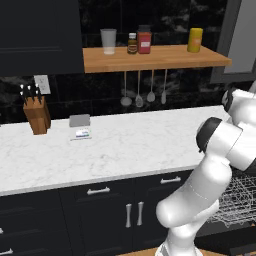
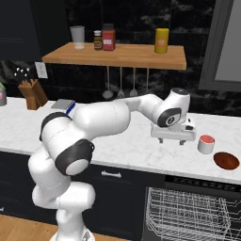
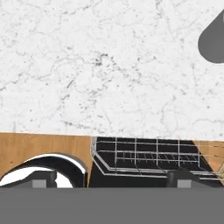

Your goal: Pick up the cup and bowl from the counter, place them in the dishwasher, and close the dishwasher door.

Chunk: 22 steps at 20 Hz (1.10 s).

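Currently we see the claw [image 2: 172, 140] hanging just above the counter [image 2: 141, 150], jaws spread wide and grasping nothing. To its right the cup [image 2: 205, 144] stands upright on the counter, pink-red inside, with no contents that we can see. Beyond it, near the counter's front edge, lies the bowl [image 2: 226, 160], dark red-brown and shallow; we see nothing in it. Cup and bowl sit close together but apart. Below them the dishwasher [image 2: 193, 212] is open, its wire rack [image 2: 188, 214] pulled into view and bare. On the wooden shelf [image 2: 117, 55] stand a translucent tumbler [image 2: 77, 37], a small brown bottle [image 2: 98, 40], a red jar [image 2: 108, 37] and a yellow canister [image 2: 161, 41]. A knife block [image 2: 32, 92] holds several knives at the counter's left.
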Tool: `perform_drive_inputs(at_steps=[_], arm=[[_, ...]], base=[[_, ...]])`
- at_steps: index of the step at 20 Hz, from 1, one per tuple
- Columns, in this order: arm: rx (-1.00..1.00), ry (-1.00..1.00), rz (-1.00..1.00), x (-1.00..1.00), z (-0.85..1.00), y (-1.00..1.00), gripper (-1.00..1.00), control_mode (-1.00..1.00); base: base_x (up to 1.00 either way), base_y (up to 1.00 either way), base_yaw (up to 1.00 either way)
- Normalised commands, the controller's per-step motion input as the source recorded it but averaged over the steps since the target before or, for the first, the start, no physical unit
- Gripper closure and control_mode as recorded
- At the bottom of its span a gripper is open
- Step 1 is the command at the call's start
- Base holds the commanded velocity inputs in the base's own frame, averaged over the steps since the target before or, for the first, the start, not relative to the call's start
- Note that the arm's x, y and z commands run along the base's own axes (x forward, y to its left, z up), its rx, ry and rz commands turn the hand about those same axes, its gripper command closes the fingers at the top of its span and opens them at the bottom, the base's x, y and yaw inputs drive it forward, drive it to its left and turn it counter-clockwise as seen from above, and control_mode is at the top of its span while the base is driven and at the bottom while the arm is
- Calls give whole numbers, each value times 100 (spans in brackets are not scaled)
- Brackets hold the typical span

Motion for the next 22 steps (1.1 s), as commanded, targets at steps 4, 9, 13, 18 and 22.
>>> perform_drive_inputs(at_steps=[4,9,13,18,22], arm=[[0,-2,1,32,-31,-37,-100,-100],[0,0,0,23,-13,-37,-100,-100],[-3,0,0,18,-3,-11,-100,-100],[-1,1,0,49,-13,-21,-100,-100],[0,1,0,50,-22,-34,-100,-100]], base=[[0,0,0],[0,0,0],[0,0,0],[0,0,0],[0,0,0]])
